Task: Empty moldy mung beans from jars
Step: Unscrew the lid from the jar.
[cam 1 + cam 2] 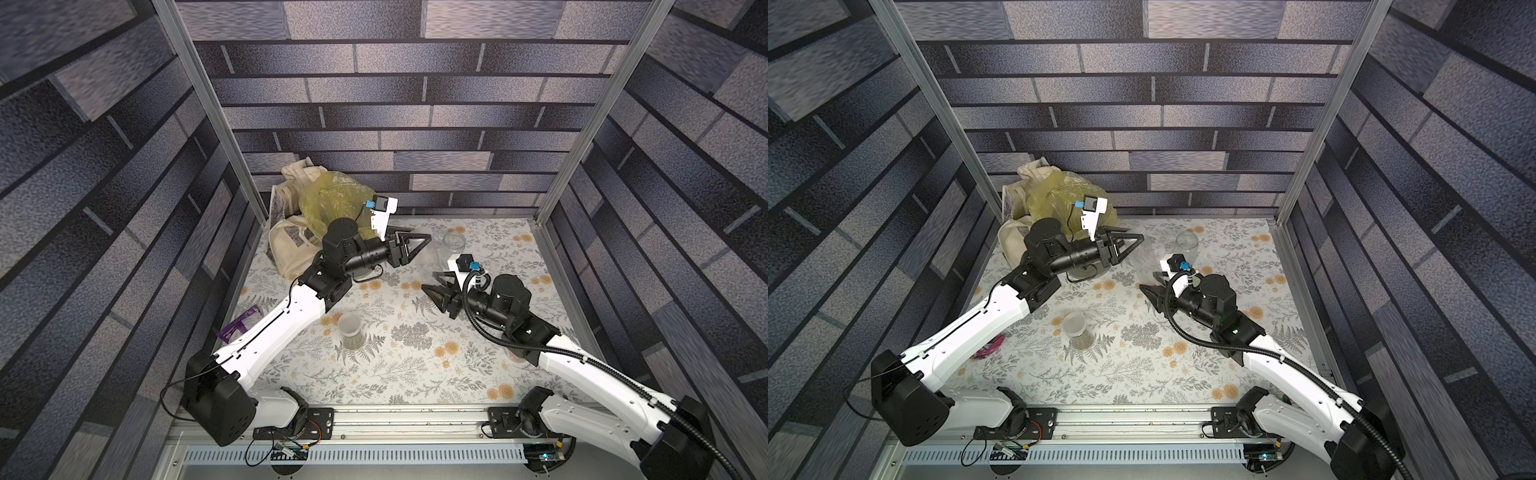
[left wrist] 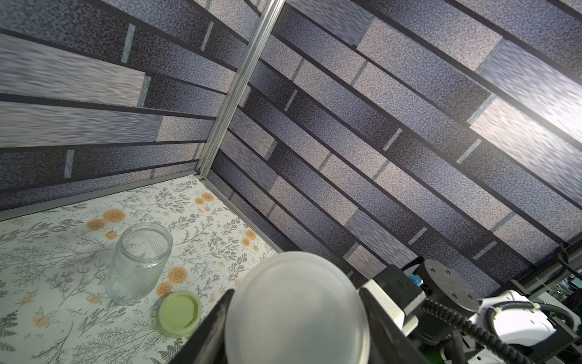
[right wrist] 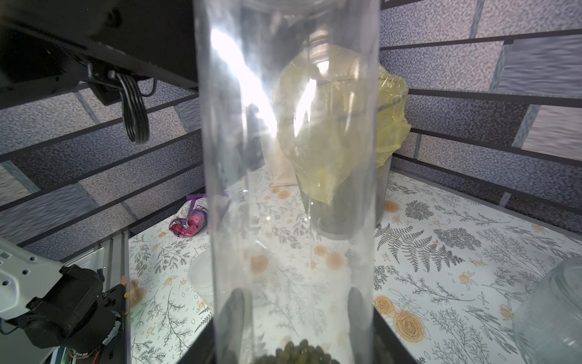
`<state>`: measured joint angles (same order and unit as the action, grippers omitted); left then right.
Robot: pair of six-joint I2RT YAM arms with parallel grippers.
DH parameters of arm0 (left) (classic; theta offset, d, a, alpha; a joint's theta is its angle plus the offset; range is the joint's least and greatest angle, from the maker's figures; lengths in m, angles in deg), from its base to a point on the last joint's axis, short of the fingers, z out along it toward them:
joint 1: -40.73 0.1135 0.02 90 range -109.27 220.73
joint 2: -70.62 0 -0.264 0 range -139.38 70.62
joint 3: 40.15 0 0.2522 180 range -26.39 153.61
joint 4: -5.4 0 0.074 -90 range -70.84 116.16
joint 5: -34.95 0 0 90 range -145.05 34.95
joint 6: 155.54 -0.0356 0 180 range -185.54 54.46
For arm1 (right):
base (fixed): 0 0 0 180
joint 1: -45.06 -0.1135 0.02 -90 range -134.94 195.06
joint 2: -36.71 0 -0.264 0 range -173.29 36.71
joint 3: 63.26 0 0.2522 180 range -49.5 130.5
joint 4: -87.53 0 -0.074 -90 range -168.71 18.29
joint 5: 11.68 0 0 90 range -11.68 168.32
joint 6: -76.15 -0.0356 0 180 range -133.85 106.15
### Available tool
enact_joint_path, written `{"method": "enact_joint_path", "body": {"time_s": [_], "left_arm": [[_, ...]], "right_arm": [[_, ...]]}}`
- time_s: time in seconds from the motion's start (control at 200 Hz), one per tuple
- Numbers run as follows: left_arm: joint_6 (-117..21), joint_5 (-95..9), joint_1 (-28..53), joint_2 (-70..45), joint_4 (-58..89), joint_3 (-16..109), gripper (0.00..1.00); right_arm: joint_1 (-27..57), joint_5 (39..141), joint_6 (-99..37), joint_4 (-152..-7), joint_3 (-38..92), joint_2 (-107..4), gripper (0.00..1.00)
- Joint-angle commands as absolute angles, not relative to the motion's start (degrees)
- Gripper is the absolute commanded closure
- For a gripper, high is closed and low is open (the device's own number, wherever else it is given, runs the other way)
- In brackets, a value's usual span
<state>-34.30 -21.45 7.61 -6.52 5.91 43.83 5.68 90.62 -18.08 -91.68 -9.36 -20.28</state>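
Tall jar [image 3: 283, 157], clear and narrow, fills the right wrist view. My right jaws are closed on its lower end, and a dark finger [image 3: 233, 312] shows through the wall on each side. Mung beans [image 3: 296, 351] lie in a shallow layer at its bottom, seen only in this view. Its frosted lid [image 2: 296, 312] appears only in the left wrist view, where my left jaws press against it from both sides. In both top views the same jar [image 1: 428, 257] is a faint clear shape between my two arms; whether it rests on the counter [image 1: 415, 374] I cannot tell. Only the left wrist view shows the pale green lid [image 2: 179, 313], lying flat just beside the wide ribbed jar [image 2: 138, 264], which stands open. Both top views show the short jar [image 1: 349, 330], lidded, with beans in its lower part, near my left forearm. The bin [image 3: 382, 195] with its yellow bag [image 3: 390, 126] stands beyond the tall jar.
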Motion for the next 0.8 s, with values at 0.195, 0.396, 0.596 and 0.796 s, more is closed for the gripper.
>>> {"method": "enact_joint_path", "body": {"time_s": [0.195, 0.396, 0.596, 0.796], "left_arm": [[-34.2, -35.0, 7.4, -13.7, 26.2, 56.9, 0.44], [-34.6, -37.5, 7.6, -20.6, 37.9, 67.3, 0.44], [-36.4, -38.3, 7.5, -26.7, 48.3, 79.0, 0.44], [-38.2, -40.7, 7.1, -31.2, 57.8, 89.0, 0.44]], "right_arm": [[5.6, 69.8, -8.7, -84.4, -3.3, -23.9, 0.73], [4.6, 59.5, -3.4, -85.6, -0.1, -26.8, 0.74], [4.6, 59.2, 0.1, -87.1, 2.8, -30.0, 0.73], [4.7, 57.2, 0.5, -86.4, 5.3, -32.2, 0.73]]}}
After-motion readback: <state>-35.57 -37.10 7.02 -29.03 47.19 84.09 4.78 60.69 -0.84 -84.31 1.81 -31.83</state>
